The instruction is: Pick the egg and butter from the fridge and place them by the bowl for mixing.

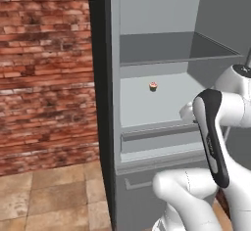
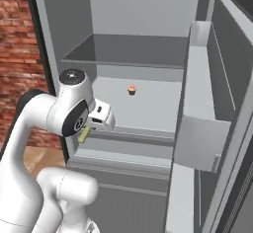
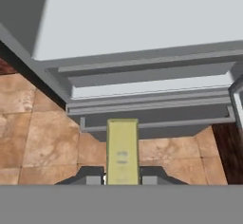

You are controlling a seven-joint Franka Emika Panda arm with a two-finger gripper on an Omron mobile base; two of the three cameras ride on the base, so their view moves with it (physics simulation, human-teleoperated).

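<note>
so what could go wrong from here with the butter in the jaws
1. The gripper pinches only one end of the butter, and most of the stick juts out past the jaws, so a quick swing may tilt or drop it on the tile floor.
2. The hand sits close to the fridge shelf lip; the stick could clip it while backing out.
3. The open door crowds the right side.

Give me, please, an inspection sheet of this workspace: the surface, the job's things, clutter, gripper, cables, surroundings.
Surface: fridge open, light grey shelves.
Job's things: butter, a pale-yellow stick, held in front of the fridge's lower edge; egg and bowl: nothing seen.
Clutter: cupcake with pink top, on the middle shelf.
Gripper: gripper shut on the butter.
Cables: nothing seen.
Surroundings: brick wall left of the fridge; tiled floor.
</note>
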